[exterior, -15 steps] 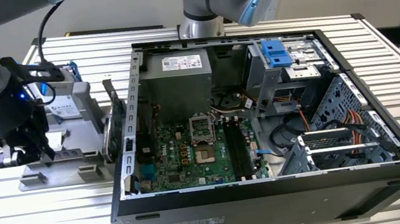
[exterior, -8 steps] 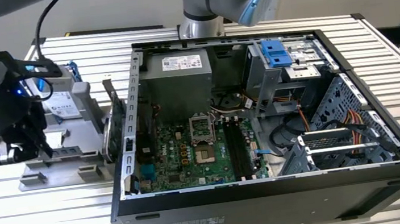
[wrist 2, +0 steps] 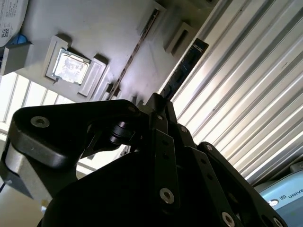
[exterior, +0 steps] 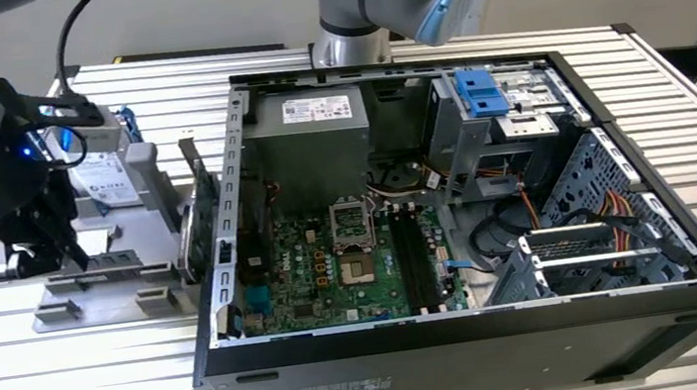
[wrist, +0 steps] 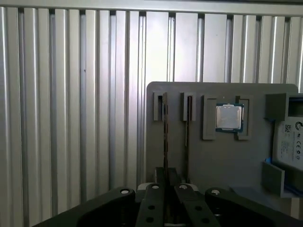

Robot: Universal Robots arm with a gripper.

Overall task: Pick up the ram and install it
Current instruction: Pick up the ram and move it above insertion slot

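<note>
1. My tool [exterior: 67, 251] hangs low over the grey holder plate [exterior: 96, 308], at the exterior view's left.
2. A silver hard drive [exterior: 107, 175] with blue rails stands on edge on that plate, just behind my wrist.
3. The plate lies on the slatted metal worktop [exterior: 80, 387], just beside the open computer case [exterior: 474, 349].
4. The case lies on its side, showing the green motherboard [exterior: 319, 278], the grey power supply [exterior: 308, 135] and a blue drive caddy [exterior: 479, 91].
5. Another arm [exterior: 360, 14] rises behind the case.
</note>
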